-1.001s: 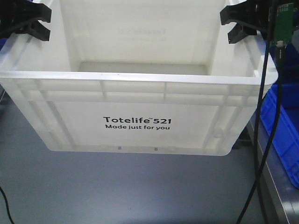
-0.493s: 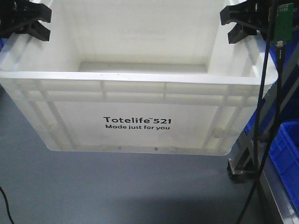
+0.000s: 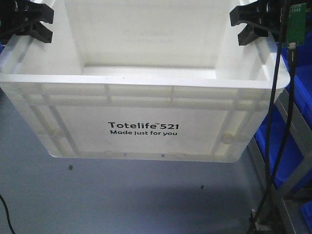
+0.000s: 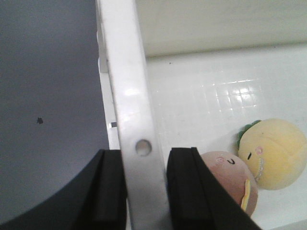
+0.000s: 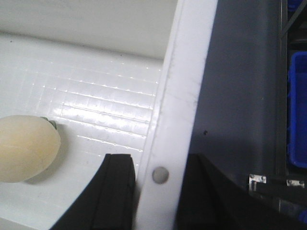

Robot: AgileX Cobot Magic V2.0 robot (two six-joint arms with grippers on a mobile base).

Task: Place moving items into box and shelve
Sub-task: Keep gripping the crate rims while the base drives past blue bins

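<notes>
Two robot arms hold a white box (image 3: 146, 129), printed "Totelife 521 Made just for you", above a grey floor (image 3: 122, 200). The left gripper (image 4: 146, 191) is clenched on the box's left rim, with one black finger (image 4: 110, 191) outside the wall and the other inside. The right gripper (image 5: 160, 191) clamps the opposite rim in the same way. Each rim has a small round hole just above the fingers.

Both plush toys lie inside the box on its gridded bottom, toward the left wall. The pinkish-brown toy (image 4: 230, 179) sits just beside the left gripper's inner finger. The yellow-orange toy (image 4: 276, 153), showing a small face and a green leaf, lies against it on the side away from the wall, and the two seem to touch. From the right wrist camera, the yellow-orange toy rests well apart from the right rim.

Blue bins (image 3: 292, 146) stand to the right of the box, and a black cable (image 3: 278, 122) hangs in front of them.
</notes>
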